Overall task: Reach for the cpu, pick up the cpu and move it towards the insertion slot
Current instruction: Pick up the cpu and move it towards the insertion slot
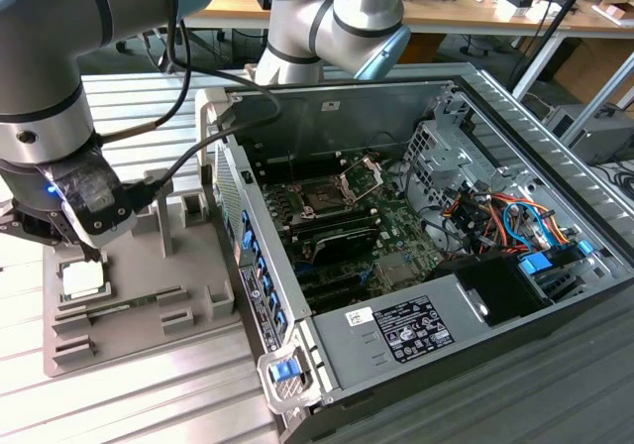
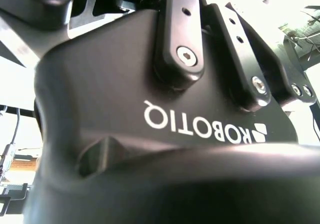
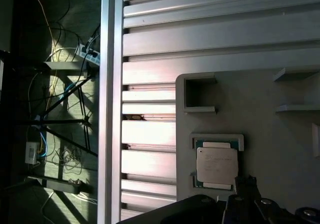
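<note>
The cpu (image 1: 81,279) lies in its nest on the grey tray (image 1: 149,295) on the table (image 1: 149,399), well apart from the insertion slot (image 1: 324,198), with the tool (image 1: 75,250) just above it, its fingers together.

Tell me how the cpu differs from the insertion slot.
The cpu lies on the grey tray outside the case; the slot sits inside that case. The cpu's face is pale silver; the slot is dark, with a shiny metal frame. The cpu is a loose flat chip; the slot is fixed in place, its frame seemingly swung open. Both are square and look similar in size.
</note>
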